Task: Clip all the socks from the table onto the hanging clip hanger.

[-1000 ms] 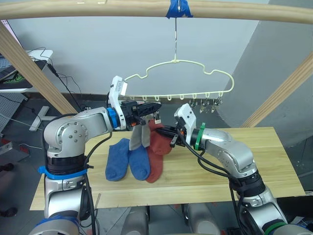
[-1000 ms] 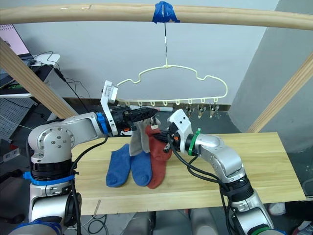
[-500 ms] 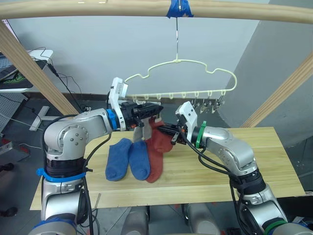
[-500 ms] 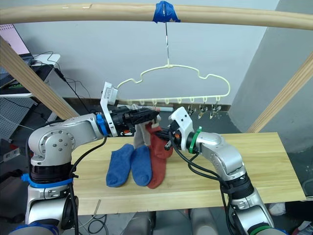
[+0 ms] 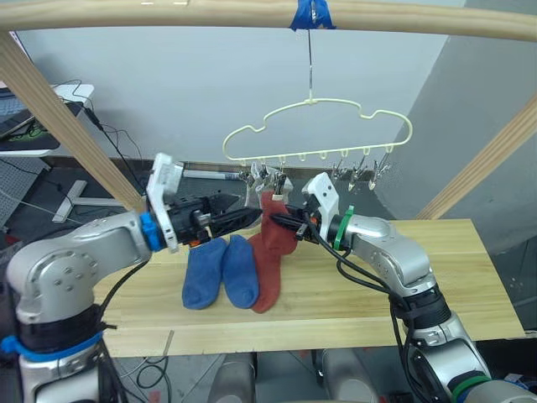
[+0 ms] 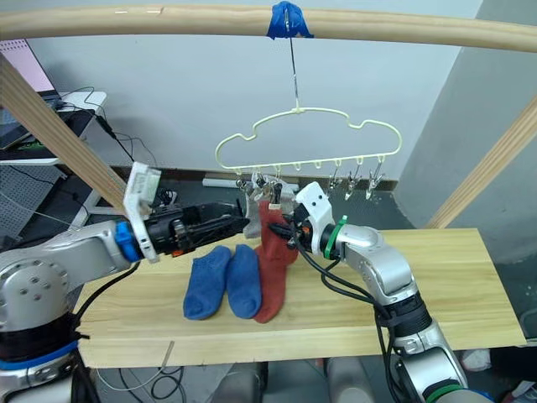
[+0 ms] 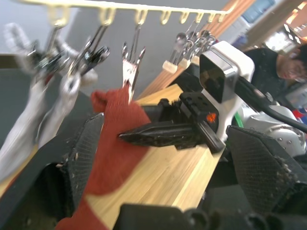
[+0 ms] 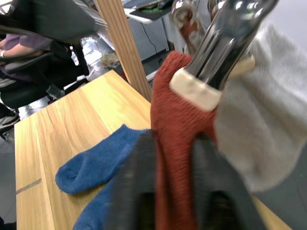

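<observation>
Socks: two blue on table, rust-red one in right jaws, left spread.

Socks: 2 blue lay on the table; 2 rust-red seen, 1 raised by hanger; 2 grey hung clipped. 1 clip hanger. Approx. 6 clips.

The clip hanger was pale yellow, its clips silvery metal. Below it, two socks were blue, two socks rust-red, and a clipped sock light grey. The table was light wood, the tape above the hanger blue.
</observation>
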Available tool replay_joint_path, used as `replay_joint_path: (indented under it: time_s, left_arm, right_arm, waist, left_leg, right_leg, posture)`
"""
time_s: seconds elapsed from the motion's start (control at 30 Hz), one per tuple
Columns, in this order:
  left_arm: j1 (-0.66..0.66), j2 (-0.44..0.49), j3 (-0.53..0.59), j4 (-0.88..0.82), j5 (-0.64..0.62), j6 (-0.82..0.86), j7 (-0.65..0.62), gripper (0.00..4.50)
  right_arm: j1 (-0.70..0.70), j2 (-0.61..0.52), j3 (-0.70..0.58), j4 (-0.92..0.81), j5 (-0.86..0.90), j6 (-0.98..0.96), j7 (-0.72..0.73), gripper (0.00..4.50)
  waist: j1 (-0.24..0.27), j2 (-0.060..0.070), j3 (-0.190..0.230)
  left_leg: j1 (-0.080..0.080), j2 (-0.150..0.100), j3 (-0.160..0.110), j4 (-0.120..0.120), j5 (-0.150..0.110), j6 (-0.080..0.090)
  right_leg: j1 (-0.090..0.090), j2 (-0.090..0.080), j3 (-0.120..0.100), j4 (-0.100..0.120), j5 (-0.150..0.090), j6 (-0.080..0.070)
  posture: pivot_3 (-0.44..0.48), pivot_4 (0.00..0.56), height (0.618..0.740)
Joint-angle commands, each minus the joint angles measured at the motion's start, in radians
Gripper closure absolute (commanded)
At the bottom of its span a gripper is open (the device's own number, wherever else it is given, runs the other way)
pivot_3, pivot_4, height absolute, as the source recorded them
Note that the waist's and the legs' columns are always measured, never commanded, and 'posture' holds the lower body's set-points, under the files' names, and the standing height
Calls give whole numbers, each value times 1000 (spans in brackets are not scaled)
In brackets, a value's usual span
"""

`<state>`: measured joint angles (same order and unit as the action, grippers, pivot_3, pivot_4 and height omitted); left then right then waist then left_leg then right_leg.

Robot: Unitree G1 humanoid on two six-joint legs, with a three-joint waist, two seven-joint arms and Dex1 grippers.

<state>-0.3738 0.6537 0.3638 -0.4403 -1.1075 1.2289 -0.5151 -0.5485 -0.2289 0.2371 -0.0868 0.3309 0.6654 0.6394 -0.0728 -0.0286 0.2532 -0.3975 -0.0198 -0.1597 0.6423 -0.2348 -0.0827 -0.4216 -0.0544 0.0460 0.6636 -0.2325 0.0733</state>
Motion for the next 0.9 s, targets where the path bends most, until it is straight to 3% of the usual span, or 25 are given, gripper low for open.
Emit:
replay_joint_path:
  time_s: [0.03,0.17,0.23,0.3,0.37,0.57,0.77,0.9]
  left_arm:
    - [92,17,27,-88,-14,-64,-29,0]
    - [210,2,-1,-160,103,-219,-40,0]
    - [243,-32,-5,-178,103,-246,1,0]
    - [273,-42,-53,-225,184,-294,47,0]
    - [320,-105,-91,-284,376,-472,132,0]
    - [360,-65,-194,-278,423,-594,-47,0]
    - [340,-60,-183,-233,392,-647,-121,0]
    - [331,-31,-196,-188,444,-811,-287,0]
  right_arm:
    - [6,-27,-7,-8,-7,-35,34,2132]
    - [51,-89,-15,-34,-5,-32,59,713]
    - [93,-141,-20,-63,-24,-42,59,24]
    - [142,-197,-35,-100,-38,-61,66,24]
    - [186,-239,-68,-155,-22,-49,69,24]
    - [286,-235,-192,-356,16,-7,-35,24]
    - [307,-181,-259,-477,53,66,-144,24]
    - [277,-43,-250,-532,-47,-7,-364,24]
  waist:
    - [8,0,0]
    - [25,0,0]
    - [38,0,0]
    - [49,0,0]
    - [50,0,0]
    - [43,0,0]
    - [41,0,0]
    - [36,1,1]
  left_leg:
    - [0,0,0,0,0,0]
    - [0,0,0,0,0,0]
    - [0,0,0,0,0,0]
    - [-1,0,0,0,0,0]
    - [-1,-1,0,1,0,0]
    - [0,1,1,0,0,0]
    - [0,1,2,1,1,2]
    - [0,2,2,0,1,2]
  right_leg:
    - [0,0,0,0,0,0]
    - [0,0,0,-1,0,0]
    - [0,0,0,-1,0,0]
    - [1,0,0,-2,0,0]
    - [1,-1,1,-3,0,0]
    - [1,0,0,-2,0,-1]
    - [1,0,0,-2,-4,-2]
    - [1,1,0,-2,-5,-2]
  posture:
    - [38,167,740]
    - [47,176,740]
    - [48,184,740]
    - [38,197,740]
    - [31,206,740]
    - [4,222,740]
    - [-27,236,740]
    - [-43,247,740]
